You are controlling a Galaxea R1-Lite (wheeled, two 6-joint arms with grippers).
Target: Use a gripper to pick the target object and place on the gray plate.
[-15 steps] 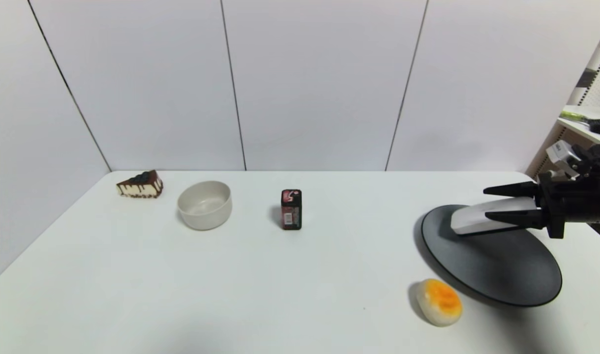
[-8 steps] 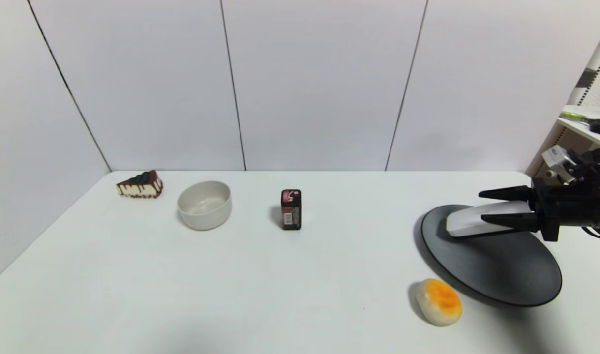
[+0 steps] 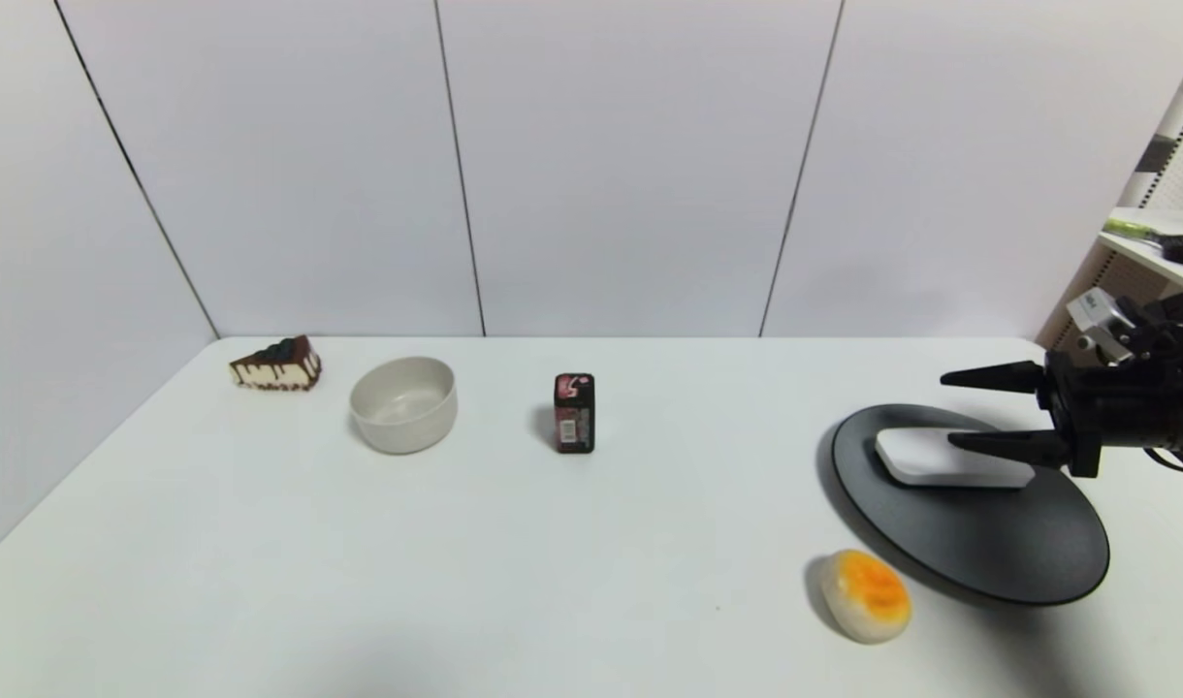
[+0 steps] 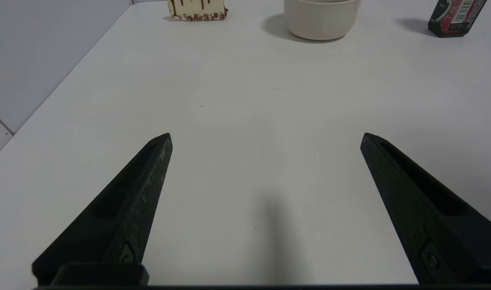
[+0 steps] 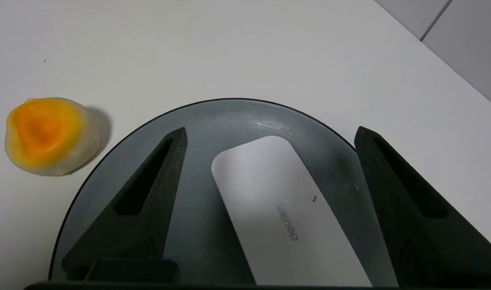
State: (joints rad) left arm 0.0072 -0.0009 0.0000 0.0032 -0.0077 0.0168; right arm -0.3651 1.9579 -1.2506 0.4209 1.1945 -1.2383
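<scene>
The flat white rounded box [image 3: 950,459] lies flat on the gray plate [image 3: 979,543] at the right of the table. My right gripper [image 3: 950,409] hovers just above the box, open, with its fingers spread to either side and touching nothing. The right wrist view shows the box [image 5: 277,209] lying free on the plate [image 5: 237,121] between the two open fingers of the right gripper [image 5: 271,135]. My left gripper [image 4: 265,137] is open and empty over bare table at the left; it is out of the head view.
An orange-topped bun [image 3: 868,594] lies just in front of the plate's left edge. A small dark red carton [image 3: 574,413] stands mid-table. A beige bowl [image 3: 403,403] and a cake slice [image 3: 275,364] sit at the back left. A shelf stands off the right edge.
My right gripper opened and let go of the white box. The box dropped from a tilted, held position to lie flat on the plate. The fingers spread apart.
</scene>
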